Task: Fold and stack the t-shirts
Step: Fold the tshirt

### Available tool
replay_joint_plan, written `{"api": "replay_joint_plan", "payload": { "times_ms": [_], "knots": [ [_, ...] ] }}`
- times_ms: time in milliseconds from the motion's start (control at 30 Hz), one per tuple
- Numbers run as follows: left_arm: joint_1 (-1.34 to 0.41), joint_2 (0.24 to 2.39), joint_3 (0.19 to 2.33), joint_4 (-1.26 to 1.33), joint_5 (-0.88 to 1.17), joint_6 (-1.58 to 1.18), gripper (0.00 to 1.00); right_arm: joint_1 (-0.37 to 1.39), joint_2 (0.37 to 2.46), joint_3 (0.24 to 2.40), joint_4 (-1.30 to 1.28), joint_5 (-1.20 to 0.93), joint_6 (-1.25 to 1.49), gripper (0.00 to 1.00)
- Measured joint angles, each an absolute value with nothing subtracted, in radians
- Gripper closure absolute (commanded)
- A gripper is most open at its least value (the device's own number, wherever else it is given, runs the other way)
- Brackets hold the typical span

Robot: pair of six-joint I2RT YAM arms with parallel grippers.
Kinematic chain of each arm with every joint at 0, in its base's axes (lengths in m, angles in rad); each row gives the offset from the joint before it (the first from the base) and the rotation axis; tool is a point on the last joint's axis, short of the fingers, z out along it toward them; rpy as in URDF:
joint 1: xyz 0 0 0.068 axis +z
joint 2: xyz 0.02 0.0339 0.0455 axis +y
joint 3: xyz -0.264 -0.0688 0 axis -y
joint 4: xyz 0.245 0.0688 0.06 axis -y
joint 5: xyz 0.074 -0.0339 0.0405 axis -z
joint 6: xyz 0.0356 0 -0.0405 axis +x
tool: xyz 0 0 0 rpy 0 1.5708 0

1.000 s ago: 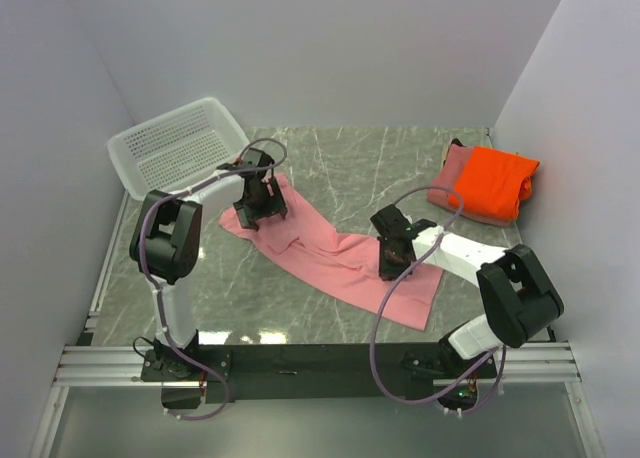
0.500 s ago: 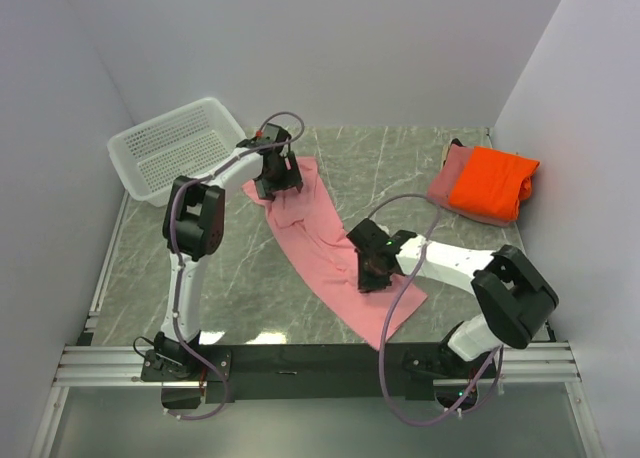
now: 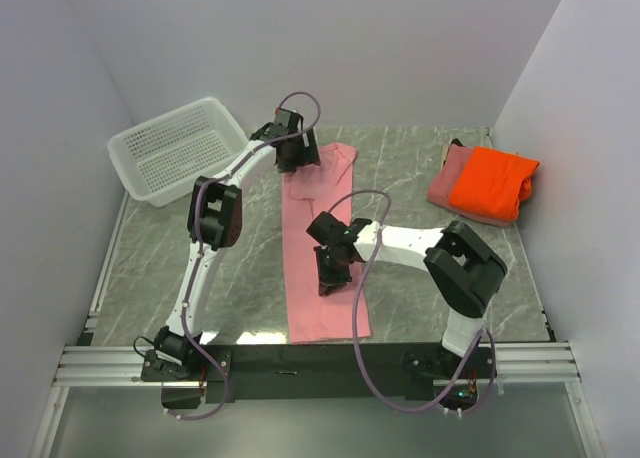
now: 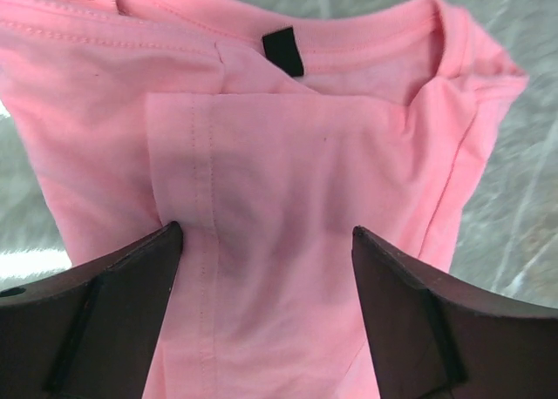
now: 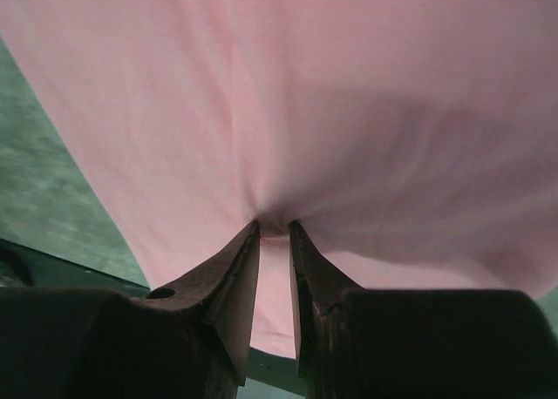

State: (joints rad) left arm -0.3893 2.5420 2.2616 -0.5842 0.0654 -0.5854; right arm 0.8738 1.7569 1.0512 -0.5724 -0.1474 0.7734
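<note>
Top external view, from the near edge outward: a black base plate [image 3: 300,363] on silver aluminium rails carries both arms. Beyond it spreads a grey-green, marble-patterned table top [image 3: 200,268] with pale veins, glossy enough to throw back light near the front. Plain white walls [image 3: 350,48] close the table in on the left, the right and the far side.

The soft cloth, light pink t-shirt [image 3: 325,313] lies flat on the middle of the table as one long narrow strip. It runs from close to the front edge away to the far half, collar end farthest.

The right gripper [image 3: 326,276] is down on the strip about midway along it. In the right wrist view [image 5: 274,225] its dark fingers are nearly together and pinch a small ridge of the pink cloth.

The left gripper [image 3: 298,160] is over the collar end. In the left wrist view [image 4: 266,233] its jaws stand wide apart with nothing between them but flat cloth; whether the fingertips touch the shirt cannot be told.

A white perforated plastic basket [image 3: 160,118] sits at the far left corner. At the far right, a folded bright orange t-shirt [image 3: 490,178] lies on top of a folded dusty rose t-shirt [image 3: 445,185].

A small black rectangular tag [image 4: 283,50] is sewn inside the pink collar; no writing shows on it.
</note>
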Motion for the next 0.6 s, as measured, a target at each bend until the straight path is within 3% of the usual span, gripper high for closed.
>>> {"api": "replay_joint_plan", "payload": {
  "times_ms": [467,600],
  "knots": [
    [-0.374,2.585,2.283,-0.388,0.2,-0.622,0.1,0.875,1.812,1.253,-0.55,-0.249,0.72,0.7],
    [-0.358,2.573,2.277,-0.351,0.233,-0.646,0.1,0.877,1.693,1.256,-0.6,-0.231,0.7,0.61]
  ]
}}
